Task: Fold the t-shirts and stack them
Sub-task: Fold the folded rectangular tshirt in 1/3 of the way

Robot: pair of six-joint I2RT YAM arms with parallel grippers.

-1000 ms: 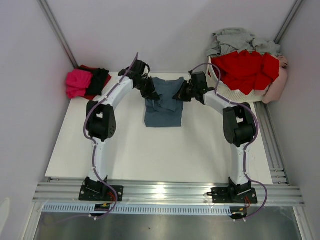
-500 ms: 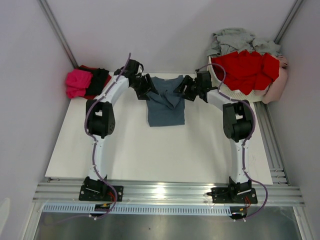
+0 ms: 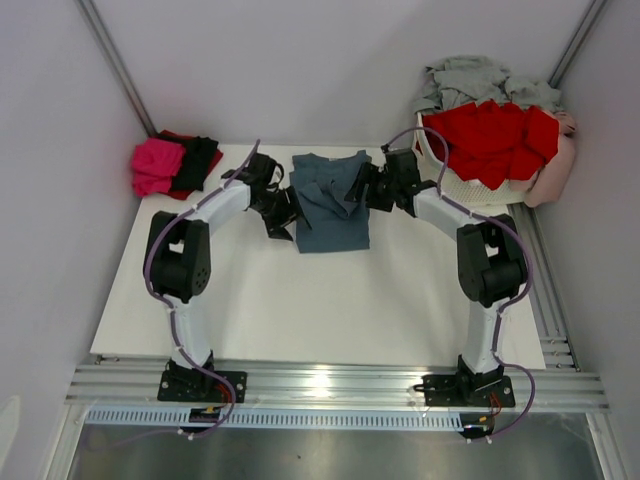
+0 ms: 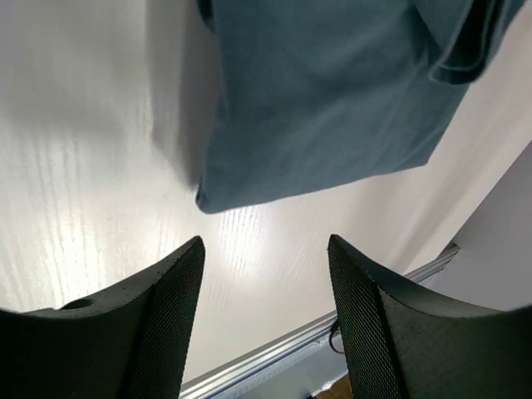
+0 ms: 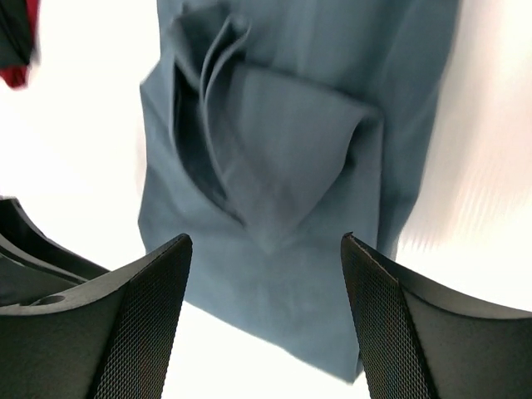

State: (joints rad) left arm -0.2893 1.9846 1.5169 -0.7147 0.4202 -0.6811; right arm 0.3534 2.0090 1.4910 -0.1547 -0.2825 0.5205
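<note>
Lying narrow-folded (sleeves rumpled inward), blue-grey t-shirt (image 3: 330, 215) sits between empty, spread left hand (image 3: 282, 220) and right hand (image 3: 357, 190).

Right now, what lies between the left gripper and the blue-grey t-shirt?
Only bare white tabletop; the left wrist view shows it between the left gripper and the blue-grey t-shirt.

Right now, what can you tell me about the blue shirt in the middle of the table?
The blue-grey t-shirt is soft plain cloth, lying flat on the white table near its far edge, neck pointing away from the arms. Both sides are folded inward, so it makes a narrow rectangle, with a loose pointed flap bunched on top. The left gripper hangs open beside its left edge and the right gripper hangs open above it; neither holds it.
</note>
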